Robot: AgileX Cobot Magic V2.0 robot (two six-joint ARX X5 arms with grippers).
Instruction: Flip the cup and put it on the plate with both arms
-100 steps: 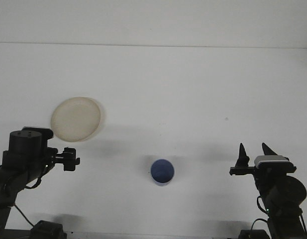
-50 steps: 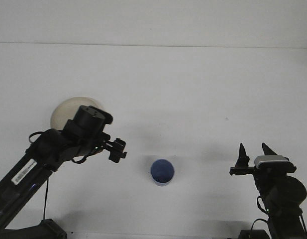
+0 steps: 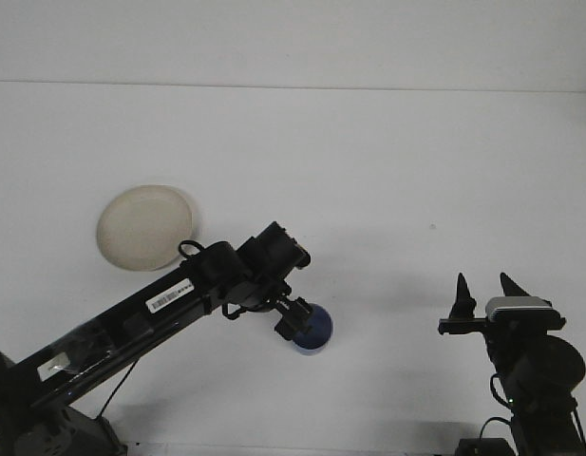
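Observation:
A blue cup [image 3: 317, 331] stands on the white table with its mouth up, low in the middle of the front view. My left arm reaches across from the lower left, and its gripper [image 3: 293, 319] overlaps the cup's left rim, hiding that side. The tan round plate [image 3: 145, 226] lies bare at the left, well apart from the cup. At the lower right my right gripper [image 3: 483, 285] points upward, open and with nothing in it, far to the right of the cup.
The left arm's long black link [image 3: 150, 313] runs diagonally below the plate. The table's far edge [image 3: 293, 85] meets a pale wall at the back.
The left arm has swung out from the lower left, past the plate, and its gripper now sits at the cup's left rim. The right arm, cup and plate have not moved.

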